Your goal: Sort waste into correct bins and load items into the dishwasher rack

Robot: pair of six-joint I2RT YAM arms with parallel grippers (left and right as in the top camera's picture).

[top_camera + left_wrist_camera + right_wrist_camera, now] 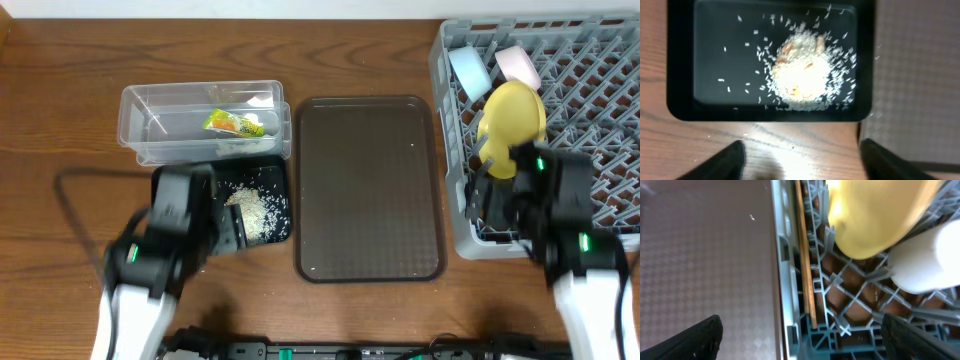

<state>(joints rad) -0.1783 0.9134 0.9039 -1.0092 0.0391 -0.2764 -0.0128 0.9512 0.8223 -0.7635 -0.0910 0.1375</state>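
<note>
- Wooden table (60,80): at 10 o'clock, the wrapper (234,123) lies in the clear tub (140,95).
- Rice (802,75) sits in the black tray (680,60); my left claw (802,162) hangs apart, empty.
- At 3 o'clock the rack (450,150) holds plate (512,115), chopsticks (805,255); right claw (805,342) apart. I judge little remains.

Soft even light, overexposed glare on the rice scraps (802,75), both wrist views blurry

Black tray (680,60) fills the upper frame. Rice scraps (802,75) heaped right of its centre, orange flecks mixed in; loose grains scattered toward 9 and 12 o'clock. Brown serving tray (915,75) at 3 o'clock. Left gripper (802,154) at 6 o'clock over the wooden table (670,145), fingers wide apart.
</note>
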